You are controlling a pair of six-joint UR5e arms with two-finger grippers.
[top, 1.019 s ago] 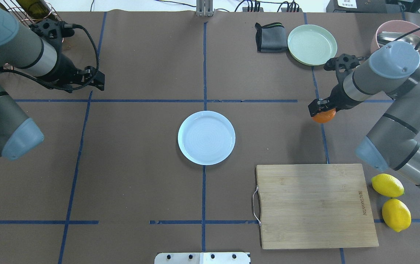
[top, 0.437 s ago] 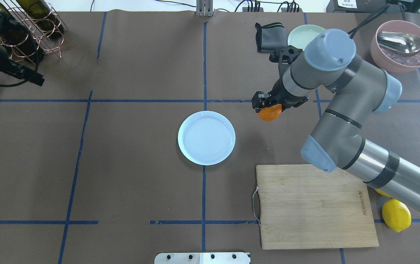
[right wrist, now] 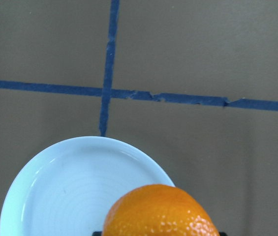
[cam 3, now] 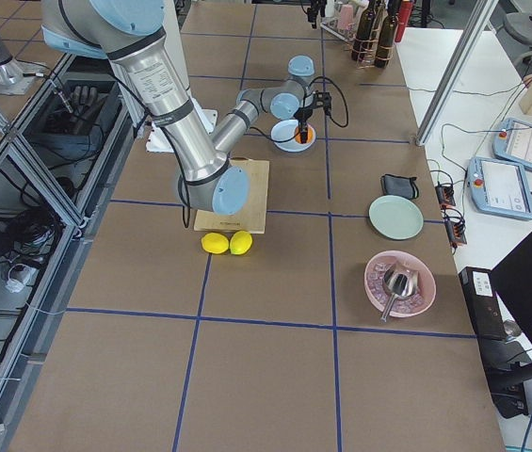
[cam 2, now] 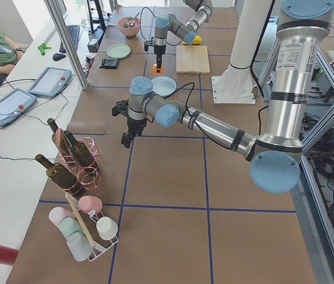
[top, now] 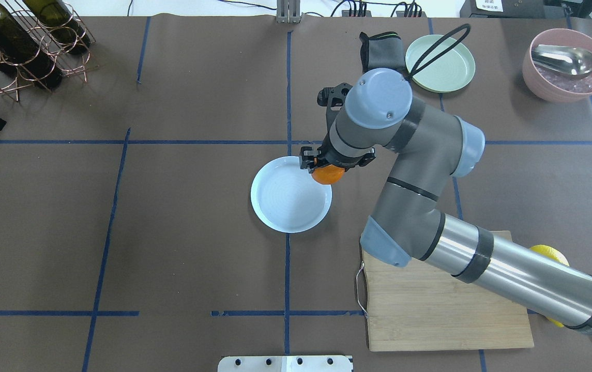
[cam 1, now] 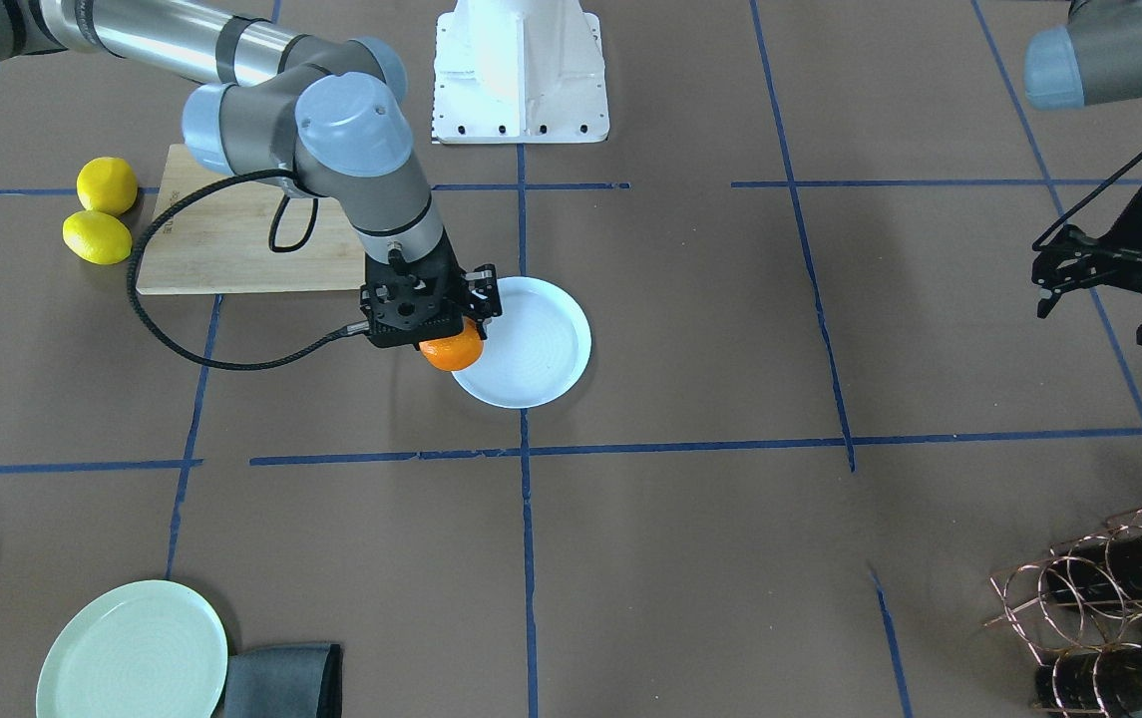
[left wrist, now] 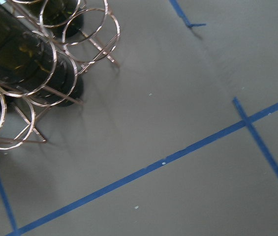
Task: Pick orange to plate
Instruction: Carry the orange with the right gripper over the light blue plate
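My right gripper is shut on the small bright orange and holds it above the table at the right rim of the pale bluish-white plate. The front-facing view shows the orange hanging below the gripper over the plate's edge. In the right wrist view the orange fills the lower middle and the plate lies lower left. My left gripper hovers open and empty far off near the bottle rack.
A wooden cutting board lies under my right forearm, with two lemons beside it. At the back right stand a pale green plate, a grey cloth and a pink bowl with a spoon. A copper wine rack stands at the back left.
My right arm has carried the orange leftward from the table's right side to the plate's right rim. The left arm has drawn back to the far left edge.
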